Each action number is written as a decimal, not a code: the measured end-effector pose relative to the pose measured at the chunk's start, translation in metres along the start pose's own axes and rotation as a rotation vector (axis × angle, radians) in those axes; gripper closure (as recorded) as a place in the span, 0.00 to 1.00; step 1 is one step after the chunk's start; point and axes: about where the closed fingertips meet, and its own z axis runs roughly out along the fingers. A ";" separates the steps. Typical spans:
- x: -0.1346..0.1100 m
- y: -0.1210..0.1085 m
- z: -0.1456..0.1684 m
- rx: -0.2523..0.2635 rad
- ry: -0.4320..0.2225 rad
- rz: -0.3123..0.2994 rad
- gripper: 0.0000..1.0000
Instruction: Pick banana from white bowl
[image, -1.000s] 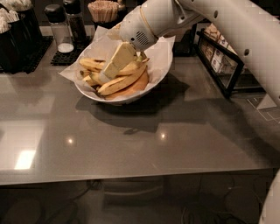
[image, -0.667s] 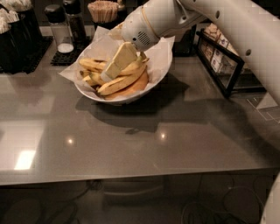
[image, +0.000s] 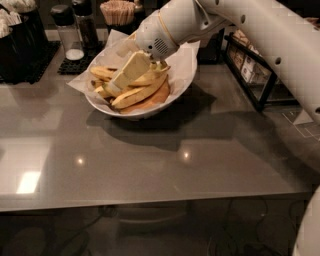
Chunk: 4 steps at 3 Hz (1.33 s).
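Observation:
The white bowl (image: 150, 113), lined with crinkled white paper (image: 184, 59), stands on the grey table at the back centre. It holds several yellow bananas. A long curved banana (image: 142, 92) with dark marks lies across the front of the pile. Another banana (image: 106, 73) lies at the back left. My gripper (image: 114, 86) reaches down from the upper right into the bowl. Its cream-coloured end rests among the bananas, just above and left of the long one. The gripper's body hides the bananas behind it.
The grey table (image: 150, 165) stretches toward me in front of the bowl. Behind the bowl stand a glass shaker (image: 69, 34), a holder of wooden sticks (image: 118, 12) and a black container (image: 20, 47). A black wire rack (image: 250, 67) stands at the right.

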 end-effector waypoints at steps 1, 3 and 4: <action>0.011 -0.004 0.011 -0.012 0.011 0.027 0.12; 0.032 -0.018 0.018 0.000 0.055 0.066 0.13; 0.045 -0.019 0.023 -0.009 0.069 0.095 0.18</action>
